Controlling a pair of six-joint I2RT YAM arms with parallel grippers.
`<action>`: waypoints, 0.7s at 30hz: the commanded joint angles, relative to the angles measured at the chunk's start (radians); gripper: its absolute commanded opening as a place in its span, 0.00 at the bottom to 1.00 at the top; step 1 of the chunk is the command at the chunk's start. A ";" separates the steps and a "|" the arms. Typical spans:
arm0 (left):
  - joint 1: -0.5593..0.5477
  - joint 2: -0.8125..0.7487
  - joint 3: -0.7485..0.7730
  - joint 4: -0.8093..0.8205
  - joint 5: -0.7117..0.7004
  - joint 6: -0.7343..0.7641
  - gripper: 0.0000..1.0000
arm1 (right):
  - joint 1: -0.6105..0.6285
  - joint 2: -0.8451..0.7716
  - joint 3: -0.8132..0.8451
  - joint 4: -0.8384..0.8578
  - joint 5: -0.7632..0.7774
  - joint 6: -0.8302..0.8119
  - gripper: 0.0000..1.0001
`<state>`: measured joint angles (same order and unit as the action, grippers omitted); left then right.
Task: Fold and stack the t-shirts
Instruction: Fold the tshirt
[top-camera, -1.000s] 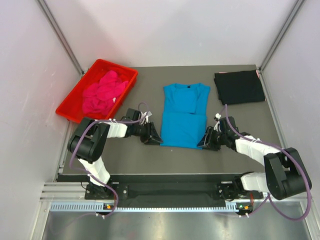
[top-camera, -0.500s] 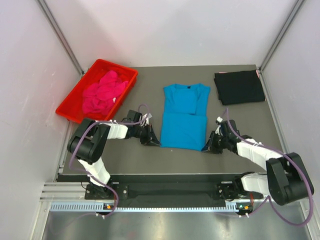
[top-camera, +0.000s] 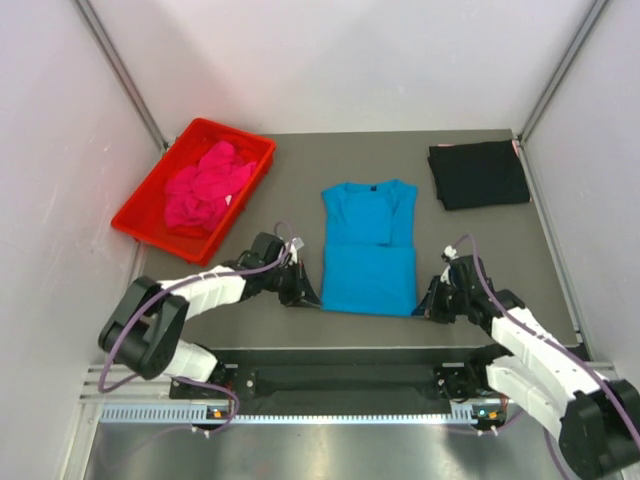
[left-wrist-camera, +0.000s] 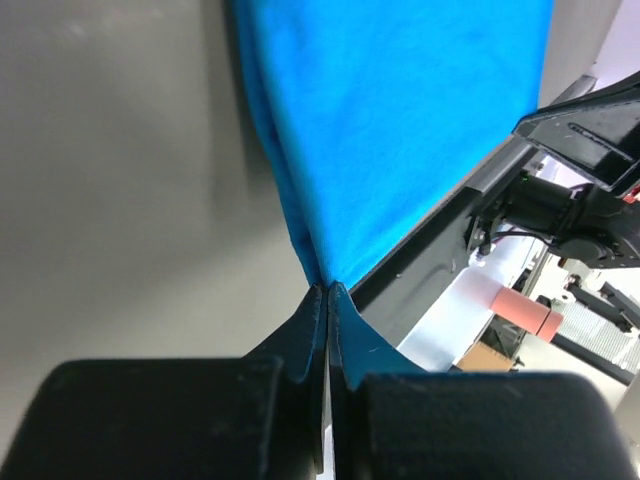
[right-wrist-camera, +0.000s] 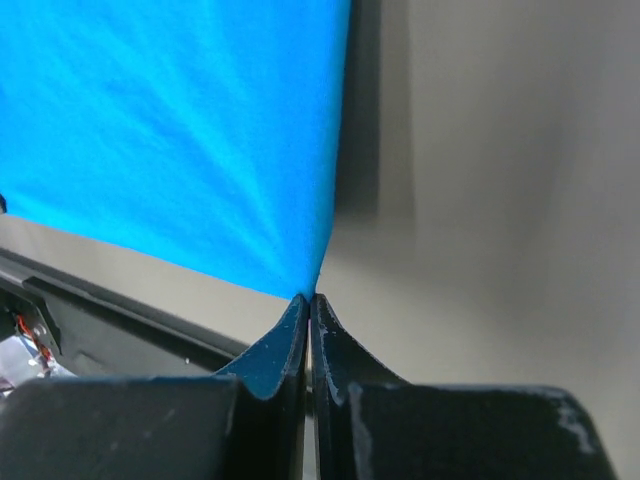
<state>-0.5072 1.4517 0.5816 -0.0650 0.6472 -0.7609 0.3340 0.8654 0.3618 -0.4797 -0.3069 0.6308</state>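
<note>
1. The left tool (left-wrist-camera: 326, 290) is clamped tight on the near left hem corner of the turquoise-blue t-shirt (top-camera: 368, 250), with the cloth pinched between its fingers; it sits closer to the near edge of the table (top-camera: 250, 325) than it did a second ago
2. The right tool (right-wrist-camera: 308, 300) is closed just as firmly on the near right hem corner, and it too has drawn back toward the arm bases
3. The turquoise-blue t-shirt lies on the table with its near edge held raised between the two tools, collar pointing away and sleeves folded in; the whole garment has slid toward the near edge since the earlier frames, so its hem is now close to the front of the table
4. The black t-shirt (top-camera: 478, 174) rests folded at the far right corner, where it was before
5. The magenta-pink t-shirt (top-camera: 208, 188) is bunched in the red plastic tray (top-camera: 148, 228) at the far left, unmoved
</note>
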 joint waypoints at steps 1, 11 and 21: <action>-0.027 -0.088 -0.032 -0.045 -0.057 -0.058 0.00 | 0.017 -0.089 -0.006 -0.118 0.049 0.035 0.00; -0.054 -0.131 -0.040 -0.067 -0.086 -0.098 0.00 | 0.033 -0.151 0.035 -0.192 0.066 0.044 0.00; -0.053 -0.110 0.170 -0.209 -0.142 -0.046 0.00 | 0.033 -0.056 0.268 -0.243 0.121 0.007 0.00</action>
<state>-0.5636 1.3487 0.6605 -0.2192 0.5472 -0.8364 0.3592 0.7856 0.5266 -0.6865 -0.2356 0.6579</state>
